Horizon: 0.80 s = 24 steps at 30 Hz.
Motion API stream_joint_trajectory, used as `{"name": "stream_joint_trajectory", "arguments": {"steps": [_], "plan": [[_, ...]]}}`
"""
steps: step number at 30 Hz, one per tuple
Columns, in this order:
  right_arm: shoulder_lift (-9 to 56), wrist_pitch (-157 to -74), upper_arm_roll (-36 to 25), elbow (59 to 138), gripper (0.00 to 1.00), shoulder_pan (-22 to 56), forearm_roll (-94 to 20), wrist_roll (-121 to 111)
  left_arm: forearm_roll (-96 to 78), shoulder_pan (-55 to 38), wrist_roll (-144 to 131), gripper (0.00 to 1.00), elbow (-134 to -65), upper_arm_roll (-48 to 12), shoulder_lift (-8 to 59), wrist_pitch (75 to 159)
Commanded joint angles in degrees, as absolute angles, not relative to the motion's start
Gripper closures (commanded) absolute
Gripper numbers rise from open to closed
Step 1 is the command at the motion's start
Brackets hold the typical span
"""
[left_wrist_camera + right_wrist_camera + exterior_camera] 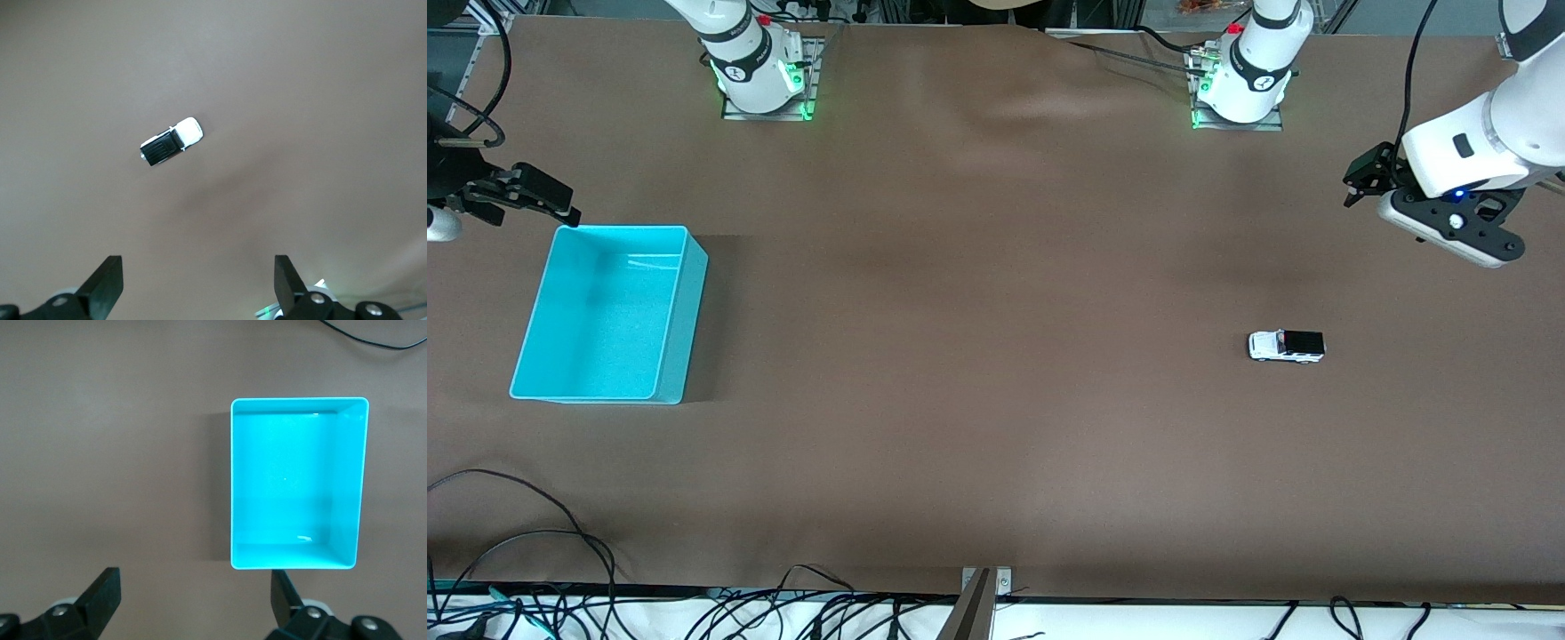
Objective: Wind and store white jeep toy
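**White jeep toy alone on the worktop, both grippers spread and holding nothing**

White jeep toy [1286, 346] is seen standing on its wheels on the brown worktop [978, 427], toward the left arm's end, its black roof turned up. Nothing touches it, and bare cloth is seen all around it. In the left wrist view the same toy [171, 141] is shown lying slantwise, well apart from the two dark fingers [107, 283] at the edge of that picture.

A cyan bin [609, 313] is set well apart from the toy, toward the right arm's end of the worktop, at about the same nearness to the front camera. It is rectangular, open at the top, and nothing is seen inside it. In the right wrist view the bin [298, 483] is shown whole, with its floor bare.

Higher up, the left gripper [1356, 182] is held in the air over the worktop, toward its own arm's end, its fingers spread wide and gripping nothing. The right gripper [534, 197] is held over the bin's corner farthest from the front camera, its fingers [100, 600] likewise spread wide with nothing between them.
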<state>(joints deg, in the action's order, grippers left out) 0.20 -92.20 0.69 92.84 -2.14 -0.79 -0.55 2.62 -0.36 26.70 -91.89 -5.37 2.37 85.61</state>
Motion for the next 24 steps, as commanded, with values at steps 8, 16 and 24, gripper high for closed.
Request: {"name": "stream_joint_trajectory", "arguments": {"steps": [8, 16, 24], "plan": [[-0.97, -91.76, 0.79, 93.52, 0.0, -2.29, 0.09, -1.14, 4.04, 0.26, 47.27, 0.0, -91.67, -5.45, 8.35, 88.68], [-0.97, -91.76, 0.79, 93.52, 0.0, -2.29, 0.09, -1.14, 3.96, 2.02, 62.3, 0.0, -97.2, -5.45, 11.25, 96.93], [-0.97, -91.67, 0.79, 93.52, 0.0, -2.29, 0.09, -1.14, 4.13, 2.9, 73.46, 0.0, -104.49, -5.36, 12.22, 107.13]]}}
